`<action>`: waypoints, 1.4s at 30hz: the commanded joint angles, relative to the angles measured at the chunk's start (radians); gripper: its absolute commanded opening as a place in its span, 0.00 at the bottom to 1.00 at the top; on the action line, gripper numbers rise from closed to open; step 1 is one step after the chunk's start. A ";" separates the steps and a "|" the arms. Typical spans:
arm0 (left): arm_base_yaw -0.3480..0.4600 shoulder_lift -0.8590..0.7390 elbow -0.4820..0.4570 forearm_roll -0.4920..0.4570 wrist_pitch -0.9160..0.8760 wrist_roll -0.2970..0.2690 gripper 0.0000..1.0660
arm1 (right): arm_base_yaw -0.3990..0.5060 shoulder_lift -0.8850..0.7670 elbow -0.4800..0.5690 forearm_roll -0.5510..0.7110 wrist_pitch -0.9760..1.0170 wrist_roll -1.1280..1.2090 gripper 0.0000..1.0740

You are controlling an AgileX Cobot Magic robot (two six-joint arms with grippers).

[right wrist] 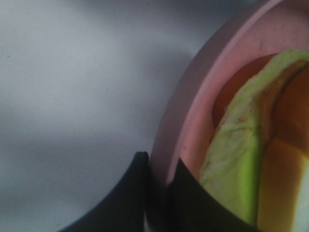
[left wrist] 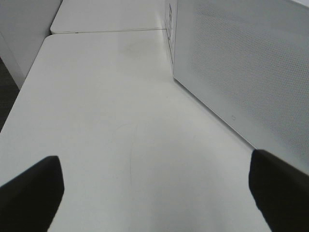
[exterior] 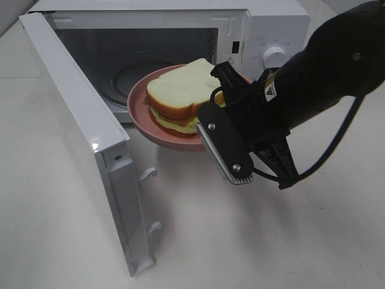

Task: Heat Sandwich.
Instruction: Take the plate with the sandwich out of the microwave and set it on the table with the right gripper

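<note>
The sandwich (exterior: 180, 90), pale bread with reddish and yellow-green filling, lies on a round pink plate (exterior: 143, 117). The plate hangs in the air at the mouth of the open microwave (exterior: 271, 30). My right gripper (exterior: 221, 96) is shut on the plate's right rim. In the right wrist view its fingertips (right wrist: 137, 169) pinch the pink rim (right wrist: 193, 96), with the sandwich filling (right wrist: 241, 154) just beyond. My left gripper (left wrist: 154, 191) stands open over bare table beside the microwave's side wall (left wrist: 241, 72), holding nothing. It does not show in the high view.
The microwave door (exterior: 78, 120) swings wide open toward the front left, with its latch hooks (exterior: 149, 174) sticking out. A glass turntable (exterior: 129, 75) lies inside the cavity. A control knob (exterior: 275, 55) sits on the right panel. White table (exterior: 198, 241) spreads in front.
</note>
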 commanded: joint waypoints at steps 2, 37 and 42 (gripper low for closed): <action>0.002 -0.026 0.003 -0.003 -0.003 0.002 0.92 | 0.005 -0.065 0.042 0.002 -0.031 0.012 0.00; 0.002 -0.026 0.003 -0.003 -0.003 0.002 0.92 | 0.005 -0.480 0.317 -0.167 0.120 0.299 0.00; 0.002 -0.026 0.003 -0.003 -0.003 0.002 0.92 | 0.005 -0.513 0.332 -0.243 0.145 0.409 0.00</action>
